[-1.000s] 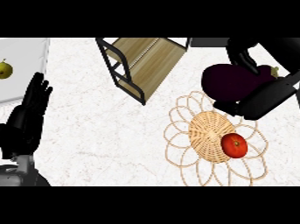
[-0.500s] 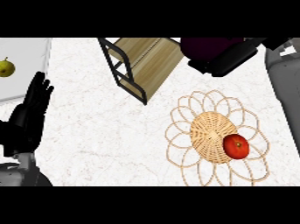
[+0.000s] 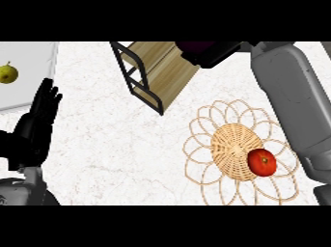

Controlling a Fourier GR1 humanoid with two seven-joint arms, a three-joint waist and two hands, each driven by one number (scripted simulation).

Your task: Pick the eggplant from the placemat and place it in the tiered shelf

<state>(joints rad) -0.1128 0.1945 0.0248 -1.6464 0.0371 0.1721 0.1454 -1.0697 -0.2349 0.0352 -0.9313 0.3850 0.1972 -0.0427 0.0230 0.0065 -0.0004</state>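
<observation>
We see our right hand (image 3: 212, 52) at the counter's far edge, over the top of the tiered shelf (image 3: 157, 72), its black fingers curled round the eggplant (image 3: 196, 46), of which only a dark purple sliver shows against the upper limit of the view (the rest is hidden by the hand or cut off). Whether the eggplant touches the shelf we cannot tell. Our grey right forearm (image 3: 296, 106) runs from the counter's near right corner up to that hand, passing just beside the placemat (image 3: 218, 140), a woven round mat with looped wire petals lying toward the counter's near right. A red tomato (image 3: 262, 161) sits on the mat's woven centre, at its right side. Our left hand (image 3: 33, 128) rests open near the counter's left edge, fingers straight and close together, pointing up. A yellow-green pear-like fruit (image 3: 6, 74) lies on the pale tray (image 3: 33, 53) at the counter's far left corner.
</observation>
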